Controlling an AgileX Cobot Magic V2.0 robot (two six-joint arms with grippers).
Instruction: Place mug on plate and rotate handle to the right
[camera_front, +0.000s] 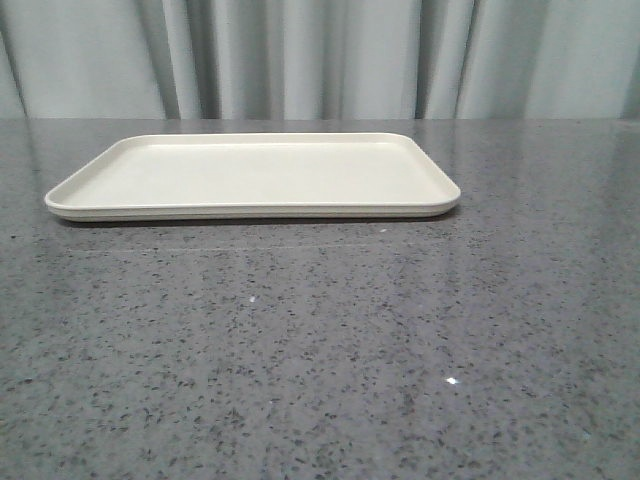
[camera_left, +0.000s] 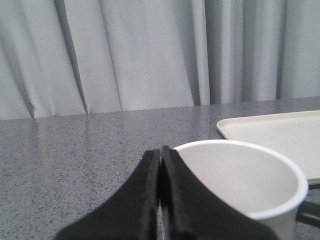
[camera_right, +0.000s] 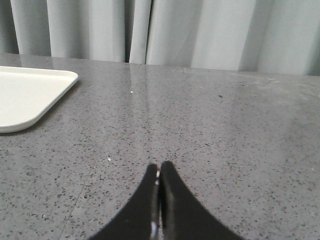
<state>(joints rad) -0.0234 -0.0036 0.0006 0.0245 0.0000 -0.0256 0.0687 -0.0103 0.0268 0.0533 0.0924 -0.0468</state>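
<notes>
white mug (camera_left: 250, 185), black handle (camera_left: 307, 214); left end effector (camera_left: 160, 155) and right end effector (camera_right: 159, 170) closed, empty.

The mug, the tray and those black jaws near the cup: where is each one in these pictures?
mug (camera_left: 250, 177): left wrist view, on its white inner wall.
plate (camera_front: 250, 175): front view, on its bare flat middle.
left gripper (camera_left: 161, 155): left wrist view, at the tips of its black jaws, which are pressed together.

There was one plate (camera_front: 252, 178) on one grey table (camera_front: 320, 360). One mug (camera_left: 250, 185) showed, just beside the left gripper (camera_left: 160, 152), with one handle (camera_left: 307, 212). Two grippers were visible, the other being the right gripper (camera_right: 159, 167). One curtain (camera_front: 320, 55) hung behind.
</notes>
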